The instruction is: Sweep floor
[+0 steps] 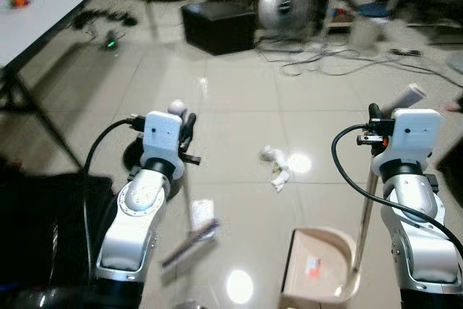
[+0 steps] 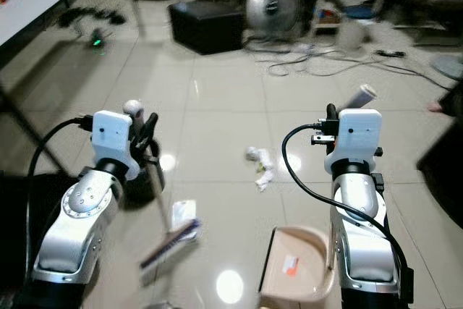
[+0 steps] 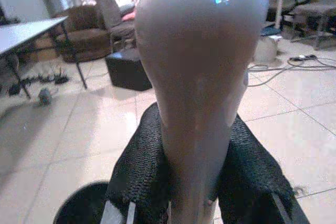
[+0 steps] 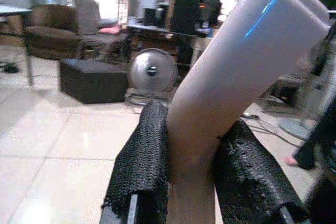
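The sweeping seemed barely begun: crumpled paper point(image 1: 276, 168) lay on the tiles between both arms, not yet swept. The left gripper point(image 3: 195, 182) was clenched on the broom point(image 1: 191, 236), whose head was near the floor, blurred. The right gripper point(image 4: 191, 177) grasped the dustpan point(image 1: 315, 269) handle; the pan held no paper, only a reddish label.
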`<state>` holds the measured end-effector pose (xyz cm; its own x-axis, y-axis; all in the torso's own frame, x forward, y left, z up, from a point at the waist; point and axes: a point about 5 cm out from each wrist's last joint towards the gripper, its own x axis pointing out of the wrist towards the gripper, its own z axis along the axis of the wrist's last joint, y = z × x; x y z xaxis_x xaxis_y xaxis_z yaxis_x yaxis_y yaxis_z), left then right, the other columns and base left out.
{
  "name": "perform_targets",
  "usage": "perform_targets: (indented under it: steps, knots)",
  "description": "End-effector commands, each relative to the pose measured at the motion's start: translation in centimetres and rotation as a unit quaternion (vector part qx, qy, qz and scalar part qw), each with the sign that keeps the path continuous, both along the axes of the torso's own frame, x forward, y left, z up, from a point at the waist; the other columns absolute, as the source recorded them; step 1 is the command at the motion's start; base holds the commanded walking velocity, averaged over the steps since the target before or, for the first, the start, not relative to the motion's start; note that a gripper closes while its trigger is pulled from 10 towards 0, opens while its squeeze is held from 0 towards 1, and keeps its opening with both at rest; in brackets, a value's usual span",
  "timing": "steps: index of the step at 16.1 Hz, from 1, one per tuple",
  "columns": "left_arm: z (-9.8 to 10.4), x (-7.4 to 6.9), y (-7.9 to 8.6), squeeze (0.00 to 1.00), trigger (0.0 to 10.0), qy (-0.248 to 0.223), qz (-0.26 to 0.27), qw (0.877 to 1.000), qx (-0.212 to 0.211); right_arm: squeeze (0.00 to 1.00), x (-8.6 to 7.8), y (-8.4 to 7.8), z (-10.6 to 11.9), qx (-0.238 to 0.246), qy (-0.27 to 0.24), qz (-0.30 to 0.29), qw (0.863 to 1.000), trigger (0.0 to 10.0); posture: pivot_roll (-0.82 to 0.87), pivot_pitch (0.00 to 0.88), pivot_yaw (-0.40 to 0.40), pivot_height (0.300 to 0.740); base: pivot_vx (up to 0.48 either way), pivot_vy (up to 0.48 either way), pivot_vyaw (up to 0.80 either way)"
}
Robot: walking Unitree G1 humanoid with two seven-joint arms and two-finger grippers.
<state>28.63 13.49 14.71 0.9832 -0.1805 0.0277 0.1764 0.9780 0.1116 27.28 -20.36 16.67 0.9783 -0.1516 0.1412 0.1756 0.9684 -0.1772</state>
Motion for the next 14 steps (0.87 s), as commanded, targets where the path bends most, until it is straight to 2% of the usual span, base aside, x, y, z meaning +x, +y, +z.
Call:
perform_targets:
  steps: [1,3,9,14]
  knots:
    - [1.2,0.08,0.23,0.0,10.0,-0.031,0.008,0.999,0.008,0.0,0.18,0.4,1.12,-0.01,-0.024,0.012,1.0,10.0,-0.07,0.041,0.023,0.74,0.244,0.0,0.8]
    - [1.22,0.11,0.26,0.0,10.0,-0.032,0.013,0.999,0.009,0.0,0.29,0.52,1.18,-0.01,-0.025,0.019,0.999,10.0,-0.07,0.042,0.02,0.74,0.257,0.0,0.8]
    - [1.18,0.03,0.49,0.0,10.0,-0.03,0.021,0.999,0.008,0.0,0.14,0.68,0.95,0.019,-0.028,0.026,0.999,10.0,-0.06,0.04,0.016,0.74,0.256,0.0,0.0]
    - [1.12,0.07,0.4,0.0,10.0,-0.029,0.019,0.999,0.009,0.0,0.1,0.52,0.91,0.02,-0.028,0.027,0.999,10.0,-0.07,0.023,0.017,0.74,0.259,0.0,0.0]
